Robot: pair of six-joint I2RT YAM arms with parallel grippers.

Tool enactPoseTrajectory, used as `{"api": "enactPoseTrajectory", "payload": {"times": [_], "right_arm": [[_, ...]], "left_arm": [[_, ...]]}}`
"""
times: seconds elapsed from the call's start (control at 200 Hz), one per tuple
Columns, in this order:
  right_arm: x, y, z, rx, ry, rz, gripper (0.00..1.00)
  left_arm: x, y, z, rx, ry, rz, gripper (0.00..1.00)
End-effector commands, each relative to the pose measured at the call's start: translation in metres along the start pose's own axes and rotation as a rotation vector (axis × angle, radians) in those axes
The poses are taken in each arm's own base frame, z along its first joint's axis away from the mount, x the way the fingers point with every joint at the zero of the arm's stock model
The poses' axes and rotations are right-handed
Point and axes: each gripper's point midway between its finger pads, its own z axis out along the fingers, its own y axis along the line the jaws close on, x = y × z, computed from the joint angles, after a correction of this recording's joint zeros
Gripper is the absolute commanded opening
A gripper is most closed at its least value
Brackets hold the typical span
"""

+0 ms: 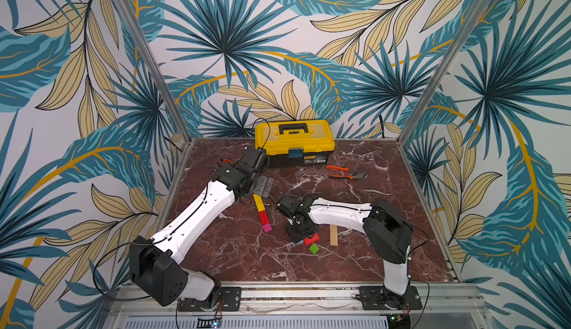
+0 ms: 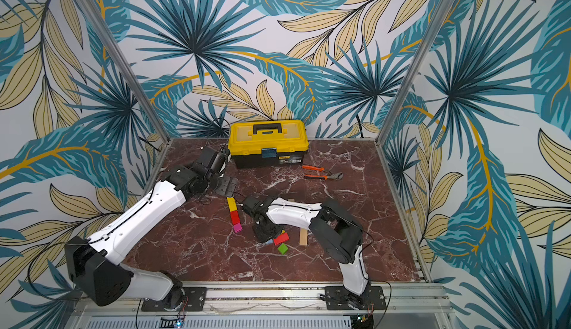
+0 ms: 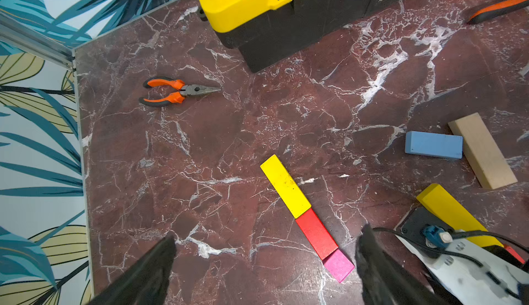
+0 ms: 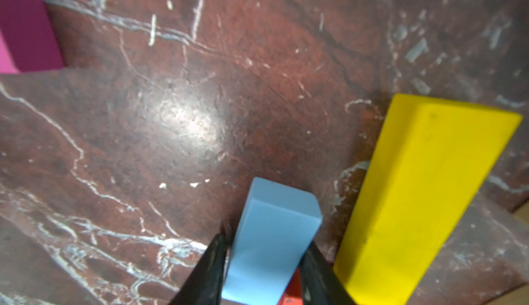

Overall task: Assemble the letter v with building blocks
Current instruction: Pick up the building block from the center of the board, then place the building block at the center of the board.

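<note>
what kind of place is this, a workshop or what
Most likely a robot test cell, not a real workshop: two arms bolted to an aluminium rail, leaf-print backdrop panels boxing in a marble-look tabletop.

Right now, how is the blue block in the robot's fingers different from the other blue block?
The gripped blue block sits between the right gripper's fingers; the free blue block lies untouched on the table. The gripped one has a red block and a yellow bar close by; the free one touches a tan bar. Both are light blue oblongs.
</note>
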Motion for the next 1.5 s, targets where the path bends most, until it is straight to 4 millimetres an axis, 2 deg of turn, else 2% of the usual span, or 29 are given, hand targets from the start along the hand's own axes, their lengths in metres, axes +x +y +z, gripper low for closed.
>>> {"api": "enactPoseTrajectory", "payload": {"times": [0.0, 0.14, 0.331, 0.646, 1.067, 1.207, 1.312, 1.493], "right_arm": [[-0.004, 0.000, 0.000, 0.003, -0.006, -0.001, 0.38], [-0.005, 0.001, -0.001, -0.014, -0.008, -0.001, 0.29], [-0.012, 0.005, -0.006, -0.036, -0.025, 0.012, 0.27], [-0.041, 0.019, -0.012, -0.074, -0.047, 0.034, 0.27], [-0.070, 0.014, 0.000, -0.098, -0.048, 0.137, 0.27], [-0.073, 0.012, 0.006, -0.092, -0.032, 0.148, 0.29], [-0.072, 0.010, 0.010, -0.084, -0.022, 0.157, 0.35], [-0.073, 0.010, 0.005, -0.093, -0.037, 0.164, 0.46]], "left_arm": [[0.000, 0.009, 0.001, -0.012, -0.008, -0.033, 0.99], [0.002, 0.033, 0.005, -0.059, 0.002, -0.130, 0.99], [0.007, 0.053, 0.011, -0.092, 0.022, -0.198, 0.99], [0.011, 0.056, 0.017, -0.099, 0.037, -0.210, 0.99], [0.011, 0.061, 0.022, -0.097, 0.041, -0.228, 0.99], [0.011, 0.061, 0.022, -0.095, 0.043, -0.227, 0.99], [0.011, 0.061, 0.024, -0.093, 0.045, -0.224, 0.99], [0.012, 0.060, 0.026, -0.093, 0.052, -0.225, 0.99]]}}
